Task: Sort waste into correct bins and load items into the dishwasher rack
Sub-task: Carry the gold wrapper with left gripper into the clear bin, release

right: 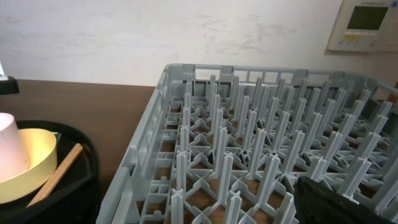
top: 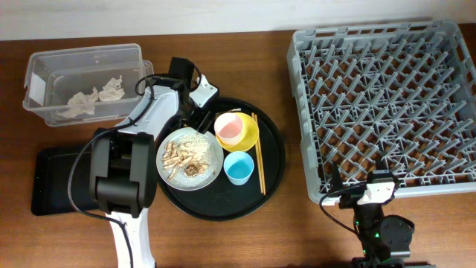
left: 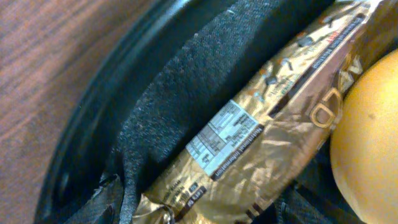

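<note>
The large grey plastic pegged rack fills the frame's right. The round black tray sits centre, the clear plastic tub upper left, and the shallow black rectangular tray below it.

So the clear plastic rectangular tub sits top left with a few crumpled white paper napkins in it. The shallow black rectangular tray is right below it. On the big round black tray, the grey round plate has beige crumbly bits and brown stick scraps on it. The small pink cup sits inside the yellow bowl, the light-blue cup stands upright just below, and the wooden chopsticks lie alongside. The big square grey pegged rack is on the right.
</note>
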Controlling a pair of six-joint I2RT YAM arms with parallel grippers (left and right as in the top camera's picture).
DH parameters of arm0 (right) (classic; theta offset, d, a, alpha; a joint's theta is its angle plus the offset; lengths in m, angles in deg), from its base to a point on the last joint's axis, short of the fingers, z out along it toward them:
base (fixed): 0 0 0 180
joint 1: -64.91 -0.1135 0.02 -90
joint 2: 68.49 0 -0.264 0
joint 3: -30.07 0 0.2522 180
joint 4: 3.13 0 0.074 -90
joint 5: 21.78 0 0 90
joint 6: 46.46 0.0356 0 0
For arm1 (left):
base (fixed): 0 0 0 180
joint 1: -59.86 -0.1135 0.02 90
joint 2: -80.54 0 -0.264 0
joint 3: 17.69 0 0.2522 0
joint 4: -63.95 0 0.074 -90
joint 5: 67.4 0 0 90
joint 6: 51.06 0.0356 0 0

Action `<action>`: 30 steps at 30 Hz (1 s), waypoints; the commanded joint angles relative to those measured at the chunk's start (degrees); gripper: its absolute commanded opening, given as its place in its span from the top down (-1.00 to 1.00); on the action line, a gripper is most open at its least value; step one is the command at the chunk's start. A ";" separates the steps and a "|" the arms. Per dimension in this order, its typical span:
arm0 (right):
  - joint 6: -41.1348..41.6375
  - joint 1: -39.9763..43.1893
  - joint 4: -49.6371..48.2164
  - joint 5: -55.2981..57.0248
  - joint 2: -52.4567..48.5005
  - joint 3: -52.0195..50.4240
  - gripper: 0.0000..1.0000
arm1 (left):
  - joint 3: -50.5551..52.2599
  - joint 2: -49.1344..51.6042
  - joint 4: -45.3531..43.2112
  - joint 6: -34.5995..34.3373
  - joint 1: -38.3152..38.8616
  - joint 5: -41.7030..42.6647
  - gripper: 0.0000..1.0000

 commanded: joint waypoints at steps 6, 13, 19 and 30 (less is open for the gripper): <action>-0.37 0.37 0.07 -0.50 0.42 -0.42 -0.97 | -0.17 0.94 -1.09 -1.31 0.11 -0.42 -0.20; -0.37 0.37 0.04 -0.50 0.42 -0.42 -0.97 | -5.31 0.55 3.10 -7.30 0.09 -0.44 0.81; -0.37 0.37 0.04 -0.50 0.42 -0.42 -0.97 | -16.39 0.33 11.98 -12.11 -0.52 -1.51 0.98; -0.37 0.37 0.04 -0.50 0.42 -0.42 -0.97 | -30.49 0.33 13.11 -36.94 -15.04 -1.51 0.98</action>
